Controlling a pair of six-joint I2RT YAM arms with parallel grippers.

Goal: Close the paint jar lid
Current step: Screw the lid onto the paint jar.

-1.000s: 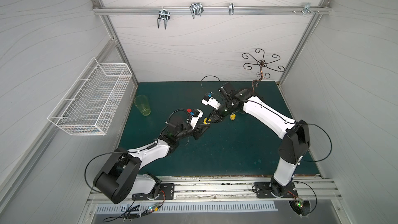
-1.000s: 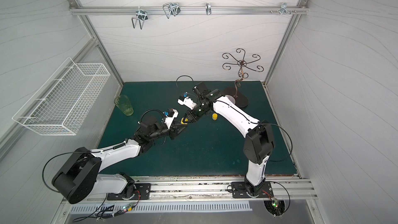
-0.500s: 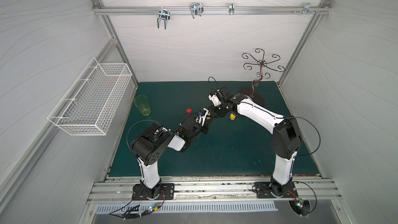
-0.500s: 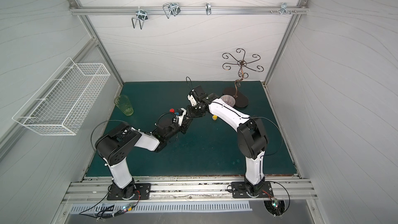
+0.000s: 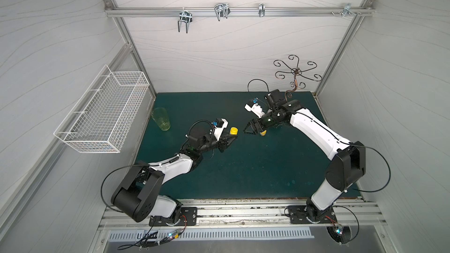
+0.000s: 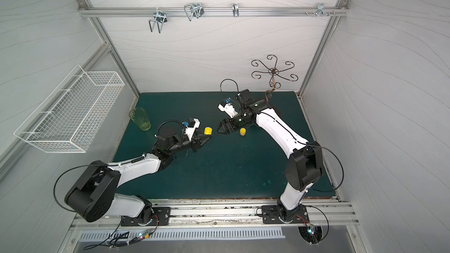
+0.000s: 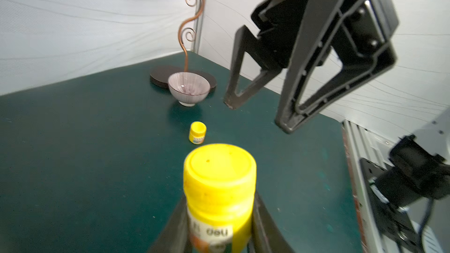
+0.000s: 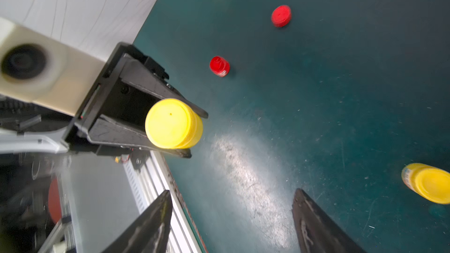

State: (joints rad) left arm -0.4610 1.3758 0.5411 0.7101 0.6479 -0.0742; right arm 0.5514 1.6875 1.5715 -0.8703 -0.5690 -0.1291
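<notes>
You have two yellow jars. The yellow paint jar (image 7: 219,191) is clamped by its body in your left gripper (image 5: 231,138), jaws tight on it, with its lid (image 7: 219,164) sitting on top. A second yellow jar (image 7: 197,132) stands on the green mat (image 5: 243,171) just beside your right gripper (image 5: 245,131). That gripper's jaws stand wide apart with nothing between them, facing the held jar across a small gap. Past your left gripper lie one small red jar (image 8: 219,66) and one loose red cap (image 8: 281,15). Behind your right gripper are one bowl (image 7: 188,88) and one copper stand (image 7: 192,20). One green glass (image 5: 161,119) and one wire basket (image 5: 102,115) sit well off your left gripper's side. A second ago the two grippers met at the jar. Since then the right one has opened and drawn back.
</notes>
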